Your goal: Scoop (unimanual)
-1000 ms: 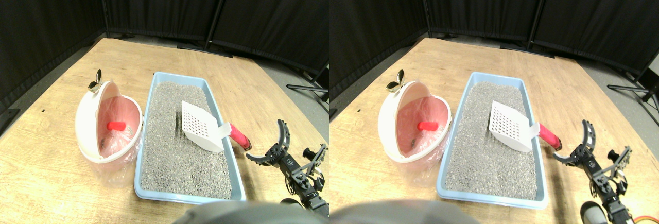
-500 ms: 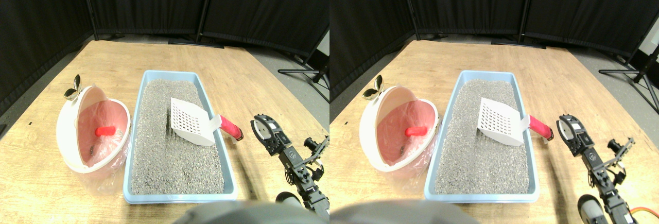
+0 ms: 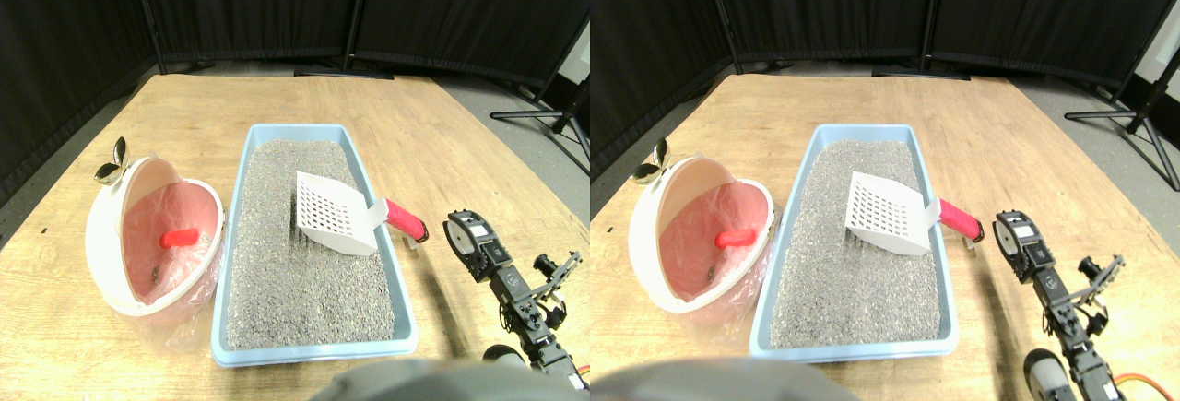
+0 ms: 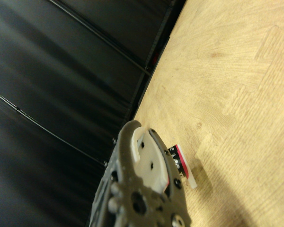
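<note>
A white slotted scoop (image 3: 334, 216) lies on the grey litter in the blue litter box (image 3: 404, 300). Its red handle (image 3: 406, 219) sticks out over the box's right rim. My right gripper (image 3: 464, 235) hovers just right of the handle's end, closed and apart from it. In the wrist view the gripper (image 4: 143, 150) fills the lower middle, and a bit of red (image 4: 179, 157) with a white tab shows just past it over the wooden floor. A white bin (image 3: 103, 235) lined with a pink bag stands left of the box, with a red piece (image 3: 180, 237) inside.
The box and bin stand on a wooden floor (image 3: 461, 143). Black curtains (image 3: 277, 5) close off the back, with stand legs (image 3: 544, 115) at the far right. A small shiny clip (image 3: 111, 166) sits on the bin's far rim.
The camera has shifted, so the whole picture slid left. My gripper has gone from wide open to closed and sits slightly closer to the handle's end. The scoop has not moved.
</note>
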Controlling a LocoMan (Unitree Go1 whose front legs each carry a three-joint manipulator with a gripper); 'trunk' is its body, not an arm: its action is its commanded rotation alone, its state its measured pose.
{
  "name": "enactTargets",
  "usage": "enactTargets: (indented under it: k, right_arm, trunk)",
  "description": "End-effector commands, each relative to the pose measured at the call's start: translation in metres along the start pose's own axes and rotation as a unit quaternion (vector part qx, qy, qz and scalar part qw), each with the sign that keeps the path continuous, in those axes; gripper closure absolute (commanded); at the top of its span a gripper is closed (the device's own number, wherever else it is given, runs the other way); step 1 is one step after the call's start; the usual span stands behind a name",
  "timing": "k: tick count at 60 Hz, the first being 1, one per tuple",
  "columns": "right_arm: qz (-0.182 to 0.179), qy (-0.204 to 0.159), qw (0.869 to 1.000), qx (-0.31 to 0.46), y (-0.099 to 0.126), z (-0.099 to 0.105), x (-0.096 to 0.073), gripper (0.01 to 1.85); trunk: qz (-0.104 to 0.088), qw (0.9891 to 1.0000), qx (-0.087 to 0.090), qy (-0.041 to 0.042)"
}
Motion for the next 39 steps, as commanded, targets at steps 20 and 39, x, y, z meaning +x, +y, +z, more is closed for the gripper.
enactTargets:
  k: [20, 39]
  right_arm:
    - [-0.022, 0.018, 1.000, 0.004, 0.015, -0.001, -0.003, 1.81]
    - [-0.004, 0.004, 1.000, -0.005, 0.020, 0.000, -0.002, 1.81]
  trunk:
    - [-0.008, 0.9998, -0.017, -0.0118]
    - [-0.007, 0.9997, -0.019, -0.0114]
